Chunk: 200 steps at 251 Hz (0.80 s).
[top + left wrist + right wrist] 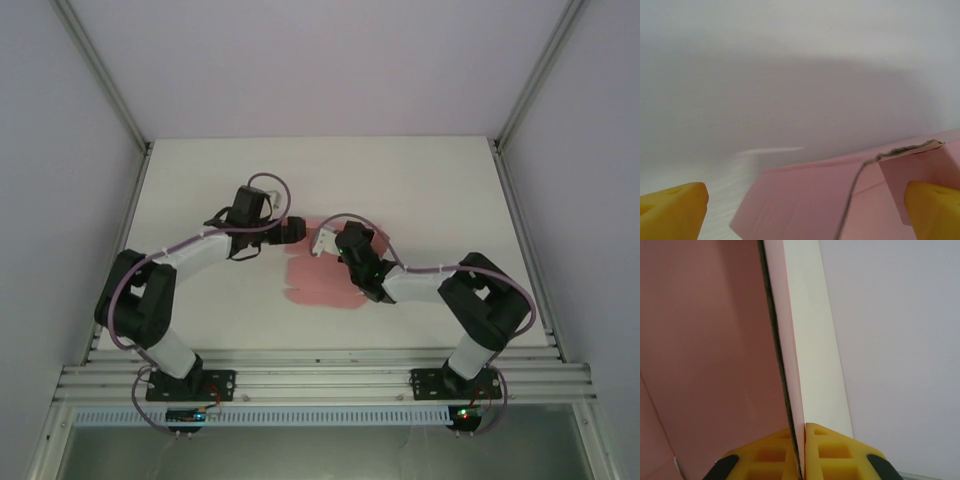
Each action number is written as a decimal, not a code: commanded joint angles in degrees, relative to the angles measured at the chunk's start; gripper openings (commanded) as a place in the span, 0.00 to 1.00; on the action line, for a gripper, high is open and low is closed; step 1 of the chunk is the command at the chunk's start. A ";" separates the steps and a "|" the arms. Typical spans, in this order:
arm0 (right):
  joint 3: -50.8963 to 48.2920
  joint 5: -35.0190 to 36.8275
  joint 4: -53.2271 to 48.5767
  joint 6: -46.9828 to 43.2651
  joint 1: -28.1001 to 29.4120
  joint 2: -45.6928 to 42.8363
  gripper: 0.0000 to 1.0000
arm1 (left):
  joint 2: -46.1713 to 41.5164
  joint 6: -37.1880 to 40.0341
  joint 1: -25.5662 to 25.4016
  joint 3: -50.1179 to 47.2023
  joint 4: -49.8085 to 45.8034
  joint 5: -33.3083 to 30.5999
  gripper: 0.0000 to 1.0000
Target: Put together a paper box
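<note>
Two arms reach in over the white table (430,190), and their tips almost meet at mid-table.

Left side: my left gripper (293,231) sits at the upper left edge of the paper box (322,288). The box is a pink die-cut sheet (not closed up into a box shape) lying near the table's centre. In the left wrist view my yellow fingers (672,210) stand wide apart at the two bottom corners, with nothing clamped between them. The pink sheet spreads below and ahead, toward the right. One flap (920,167) stands up close to the right-hand finger, and its top edge is rough and grey. I cannot tell if that finger touches the flap. Past the sheet there is bare table with a soft shadow on it.

Middle: seen from above, the lower part of the sheet lies flat on the table between the two arms. Its upper part is hidden under the two tips.

Right side: my right gripper (325,242) is just beside the left one, over the top part of the sheet. In the right wrist view its yellow fingers (832,452) are pressed together on a thin pink panel, seen edge-on and rising straight up from the jaws. The wide pink face is to the left. A pale cream strip (815,340) runs along the panel's right side (card back or something else, cannot tell). A plain pale surface lies further right.
</note>
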 commanded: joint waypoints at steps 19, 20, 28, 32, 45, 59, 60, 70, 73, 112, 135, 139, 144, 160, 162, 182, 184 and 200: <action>-1.23 -3.94 -0.18 6.61 0.60 -3.67 0.10 | -0.66 -1.22 -2.11 -1.67 7.82 1.18 1.00; -1.28 -3.91 -0.19 6.61 0.60 -3.76 0.10 | -0.80 -1.25 -2.06 -1.75 7.77 1.09 1.00; -1.58 -3.88 -0.20 6.61 0.45 -4.07 0.09 | -1.61 -1.43 -1.75 -2.20 7.35 0.72 1.00; -1.78 -3.70 -0.18 6.60 0.31 -4.24 0.09 | -2.08 -1.47 -1.61 -2.52 7.22 0.73 1.00; -2.01 -3.46 -1.10 6.72 -0.37 -5.02 0.08 | -3.94 -1.79 -0.60 -4.21 7.50 1.25 1.00; -2.34 -3.97 -2.64 7.67 -1.40 -6.01 0.08 | -6.40 -2.21 0.66 -6.32 7.56 2.15 1.00; -2.41 -4.06 -2.78 7.76 -1.45 -6.08 0.08 | -6.61 -2.27 0.77 -6.49 7.55 2.23 0.99; -2.71 -4.56 -3.78 8.71 -2.10 -6.86 0.08 | -8.55 -2.65 1.94 -8.25 7.92 3.29 1.00; -2.76 -4.70 -3.92 8.90 -2.27 -7.11 0.07 | -9.10 -2.75 2.27 -8.86 7.97 3.63 1.00; -4.35 -6.58 -5.23 11.24 -3.95 -9.72 0.06 | -15.95 -4.64 6.90 -16.85 10.79 6.88 1.00; -5.11 -7.60 -4.99 12.21 -4.57 -10.68 0.05 | -17.91 -6.04 9.05 -20.17 11.48 5.47 1.00; -5.27 -7.77 -4.78 12.31 -4.70 -10.92 0.04 | -17.97 -6.16 9.41 -20.56 11.58 5.34 1.00; -5.31 -8.33 -5.11 12.55 -4.88 -11.18 0.03 | -17.98 -6.38 9.76 -20.95 11.74 5.26 1.00; -5.24 -9.89 -6.26 14.47 -5.43 -12.15 0.03 | -16.77 -6.54 10.36 -20.94 12.02 5.67 1.00; -5.23 -10.13 -6.32 14.73 -5.52 -12.24 0.03 | -16.51 -6.54 10.33 -20.87 12.09 5.67 1.00; -5.54 -12.13 -6.86 16.62 -6.11 -13.44 0.03 | -13.56 -6.82 10.29 -20.22 14.15 7.07 0.99; -5.52 -12.27 -6.83 16.78 -6.19 -13.55 0.03 | -13.23 -6.92 10.29 -20.20 14.54 7.09 1.00; -5.71 -13.20 -7.23 17.43 -6.44 -14.26 0.03 | -10.58 -8.06 10.36 -20.21 17.84 7.75 1.00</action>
